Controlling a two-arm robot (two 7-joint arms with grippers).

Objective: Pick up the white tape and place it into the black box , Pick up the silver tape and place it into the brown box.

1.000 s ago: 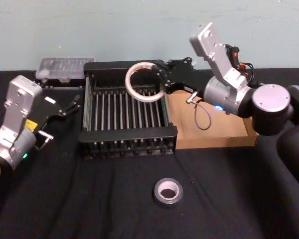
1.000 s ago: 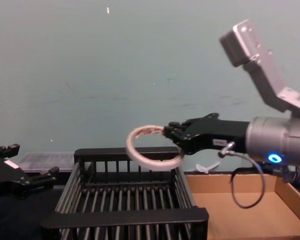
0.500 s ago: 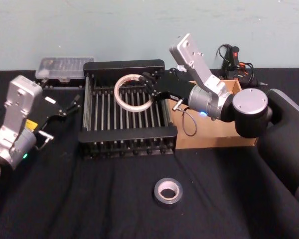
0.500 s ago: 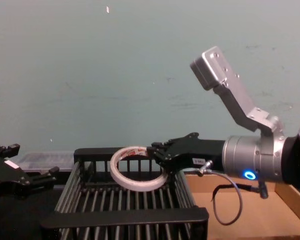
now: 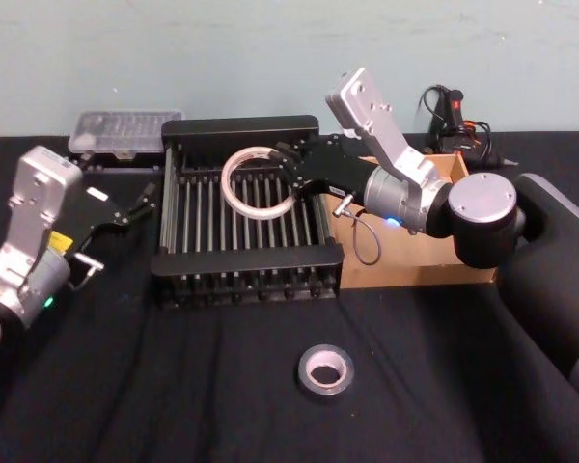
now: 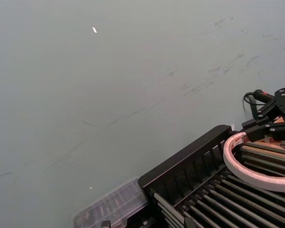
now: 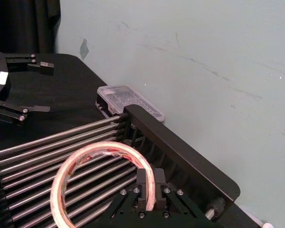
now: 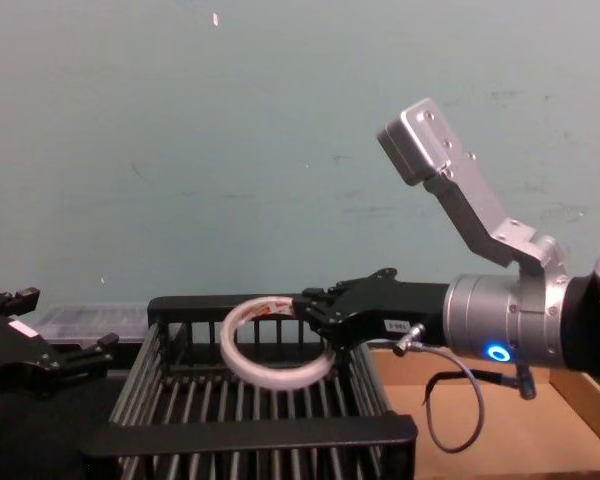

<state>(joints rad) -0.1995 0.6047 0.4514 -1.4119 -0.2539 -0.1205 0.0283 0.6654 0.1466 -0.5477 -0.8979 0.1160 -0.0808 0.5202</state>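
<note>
Tapes number two in the head view: the white tape (image 5: 259, 183), pinched at its rim by the fingers of the right gripper (image 5: 294, 176) above the slatted floor of the black box (image 5: 246, 265), and the silver tape (image 5: 325, 371) lying flat on the black desk (image 5: 174, 386) in front, well apart from both boxes. The brown box (image 5: 434, 260) sits just beside the crate's right wall, largely hidden by the right arm; nothing can be seen inside it. The left gripper (image 5: 130, 207) rests to the crate's left with its fingers spread and holding nothing, near a clear plastic case (image 5: 125, 130). From the chest view, the white tape (image 8: 275, 342) hangs tilted within the crate's rim height, not resting on the bars. The left wrist view cuts the ring (image 6: 259, 159) off at the edge. The right wrist view shows its fingers (image 7: 146, 187) clamped on the ring (image 7: 102, 178).
</note>
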